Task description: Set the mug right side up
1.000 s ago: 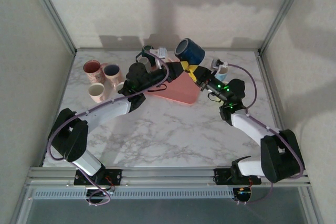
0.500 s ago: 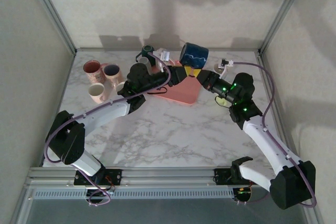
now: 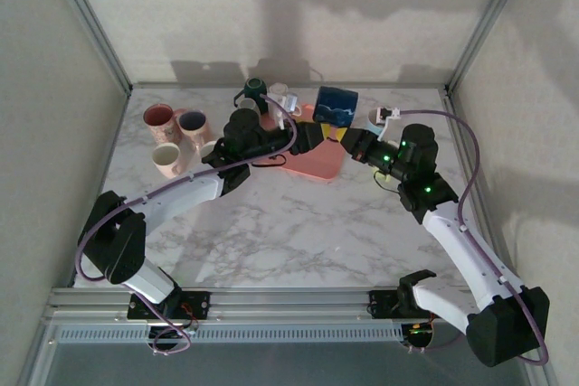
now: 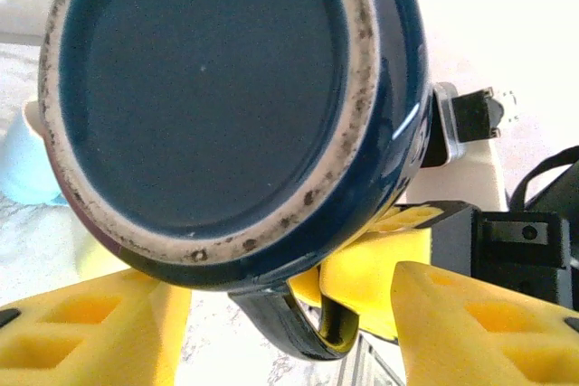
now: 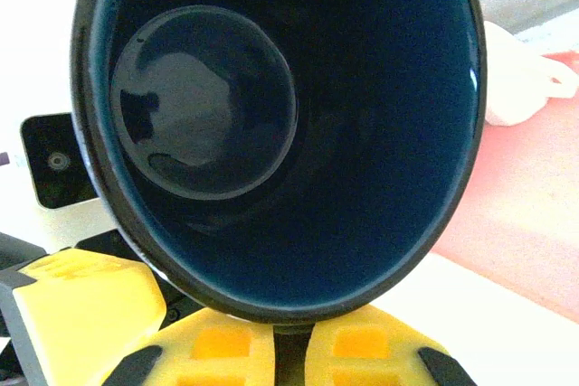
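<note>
Mug (image 3: 336,104): dark blue, held in the air over the far edge of the pink tray (image 3: 308,162). It lies on its side, with its base towards the left wrist camera and its open mouth towards the right wrist camera.
Left jaws: spread, with one yellow finger on either side of the mug's handle (image 4: 285,332) and gripping nothing.
Right jaws: pressed together on the handle just under the rim. As we read it, they alone carry the mug.
Just changed: a second ago the left jaws were closed at the mug, and they have since opened. The right arm (image 3: 452,232) has swung outward. The mug has rolled from showing a round end to the overhead camera to showing its side wall.
Meaning for the task: we take this as a handover made. The mug looks about half turned, so the right wrist must roll on until the mouth faces up, then set it on the tabletop (image 3: 271,223).
Risk: we think a pinch on the handle alone may let the mug swing, and the left fingers sit close enough to catch it.
Nearby: the cluster of cups (image 3: 172,133) stands well apart.
</note>
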You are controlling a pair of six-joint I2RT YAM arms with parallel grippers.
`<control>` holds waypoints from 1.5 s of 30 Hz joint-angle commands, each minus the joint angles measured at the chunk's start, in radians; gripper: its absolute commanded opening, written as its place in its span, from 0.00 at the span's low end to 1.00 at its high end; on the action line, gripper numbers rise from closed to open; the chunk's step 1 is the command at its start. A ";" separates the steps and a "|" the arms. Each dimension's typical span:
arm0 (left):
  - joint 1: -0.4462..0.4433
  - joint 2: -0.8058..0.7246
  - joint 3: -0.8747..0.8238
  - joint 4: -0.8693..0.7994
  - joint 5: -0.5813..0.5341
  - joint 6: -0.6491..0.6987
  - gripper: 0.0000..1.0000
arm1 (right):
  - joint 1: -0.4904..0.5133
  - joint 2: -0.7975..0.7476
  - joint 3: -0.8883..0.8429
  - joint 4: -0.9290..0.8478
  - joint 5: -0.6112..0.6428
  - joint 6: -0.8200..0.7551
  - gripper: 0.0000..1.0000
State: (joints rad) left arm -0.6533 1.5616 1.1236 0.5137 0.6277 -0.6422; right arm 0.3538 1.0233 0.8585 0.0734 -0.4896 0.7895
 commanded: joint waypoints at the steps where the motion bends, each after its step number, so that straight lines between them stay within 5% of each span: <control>1: 0.006 -0.053 0.024 -0.025 -0.028 0.061 0.61 | -0.006 -0.040 0.063 0.009 0.018 -0.051 0.00; 19: 0.029 -0.084 0.050 -0.265 -0.029 0.257 0.62 | -0.048 -0.081 0.134 -0.269 0.169 -0.241 0.00; 45: 0.026 -0.060 0.039 -0.438 -0.075 0.455 0.62 | -0.159 0.032 0.304 -0.663 0.629 -0.722 0.00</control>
State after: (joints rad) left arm -0.6331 1.5040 1.1503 0.0925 0.5632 -0.2188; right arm 0.2035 1.0443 1.0969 -0.6281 0.0448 0.1486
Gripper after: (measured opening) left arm 0.623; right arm 0.097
